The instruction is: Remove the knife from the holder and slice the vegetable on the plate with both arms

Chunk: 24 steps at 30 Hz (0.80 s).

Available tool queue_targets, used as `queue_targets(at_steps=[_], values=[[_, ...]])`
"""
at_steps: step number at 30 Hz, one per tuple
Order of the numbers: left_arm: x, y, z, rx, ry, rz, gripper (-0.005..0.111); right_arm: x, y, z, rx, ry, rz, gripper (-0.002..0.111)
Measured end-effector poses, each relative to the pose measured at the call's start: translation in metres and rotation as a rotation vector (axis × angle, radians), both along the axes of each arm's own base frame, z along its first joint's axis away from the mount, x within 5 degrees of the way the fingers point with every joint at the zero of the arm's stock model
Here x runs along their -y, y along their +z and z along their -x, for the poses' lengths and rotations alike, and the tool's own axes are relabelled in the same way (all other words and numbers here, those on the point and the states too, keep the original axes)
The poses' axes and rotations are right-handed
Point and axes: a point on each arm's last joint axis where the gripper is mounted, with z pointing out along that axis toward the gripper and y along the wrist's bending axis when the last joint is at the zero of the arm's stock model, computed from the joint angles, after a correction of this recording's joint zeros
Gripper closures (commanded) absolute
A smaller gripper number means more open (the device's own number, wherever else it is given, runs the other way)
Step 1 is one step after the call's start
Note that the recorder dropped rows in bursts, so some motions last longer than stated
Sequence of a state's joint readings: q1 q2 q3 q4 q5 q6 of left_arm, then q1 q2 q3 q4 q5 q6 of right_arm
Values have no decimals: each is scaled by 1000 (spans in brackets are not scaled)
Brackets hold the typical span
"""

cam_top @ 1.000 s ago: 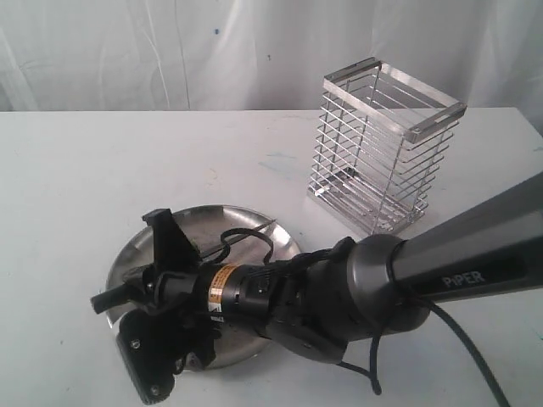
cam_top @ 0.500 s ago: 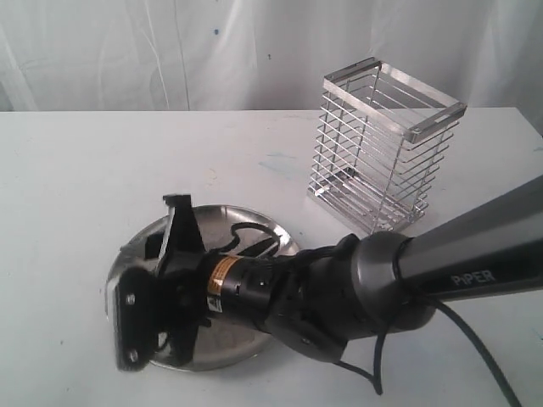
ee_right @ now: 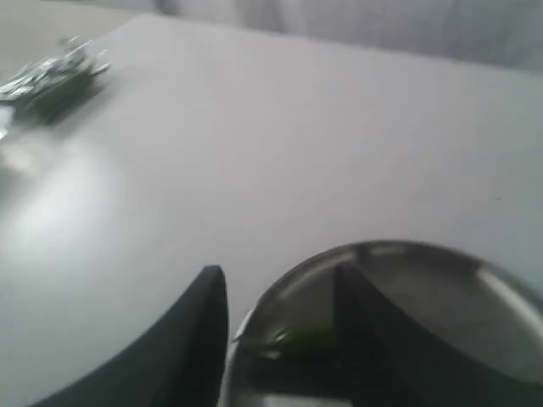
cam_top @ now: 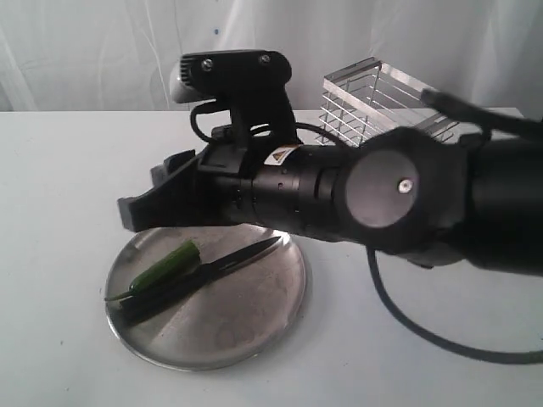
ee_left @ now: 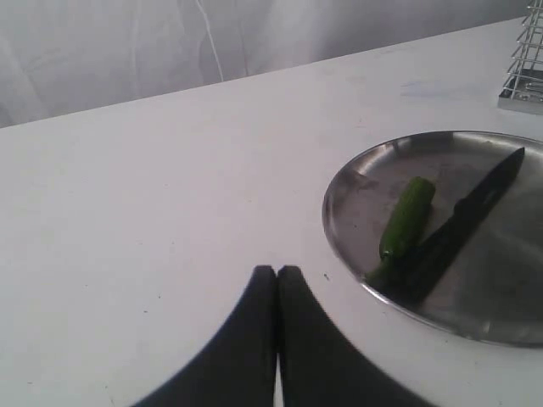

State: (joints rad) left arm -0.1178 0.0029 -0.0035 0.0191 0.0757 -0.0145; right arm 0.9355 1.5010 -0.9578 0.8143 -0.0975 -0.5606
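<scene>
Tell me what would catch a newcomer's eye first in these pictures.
The bulky black right arm fills the middle of the exterior view, and its claw hangs open and empty above the plate. On that shiny plate the dark knife lies side by side with the green vegetable, with nothing gripping either. The wire holder stands behind the arm, mostly hidden.

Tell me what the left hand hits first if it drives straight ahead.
Probably only the bare table: the shut left hand points across it, with the plate, pepper and knife off to one side. Its height above the surface is unclear.
</scene>
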Motion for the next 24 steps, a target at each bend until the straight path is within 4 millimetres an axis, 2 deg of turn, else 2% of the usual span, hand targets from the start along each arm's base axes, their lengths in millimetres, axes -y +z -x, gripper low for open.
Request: queue_targets(at_steps=[3, 7, 9, 11, 15, 19, 24], values=[[0, 0, 0, 0, 0, 0, 107, -4, 10, 9, -132, 102, -9, 70], [0, 0, 0, 0, 0, 0, 107, -5, 7, -7, -248, 63, -36, 72], [0, 0, 0, 0, 0, 0, 107, -5, -9, -26, -362, 0, -44, 72], [0, 0, 0, 0, 0, 0, 107, -6, -33, -44, -532, -48, -35, 72], [0, 0, 0, 0, 0, 0, 107, -13, -72, -64, -777, -63, 8, 67], [0, 0, 0, 0, 0, 0, 107, -25, -83, -76, -827, -47, 13, 48], [0, 0, 0, 0, 0, 0, 107, -38, -89, -86, -882, -42, -18, 45]])
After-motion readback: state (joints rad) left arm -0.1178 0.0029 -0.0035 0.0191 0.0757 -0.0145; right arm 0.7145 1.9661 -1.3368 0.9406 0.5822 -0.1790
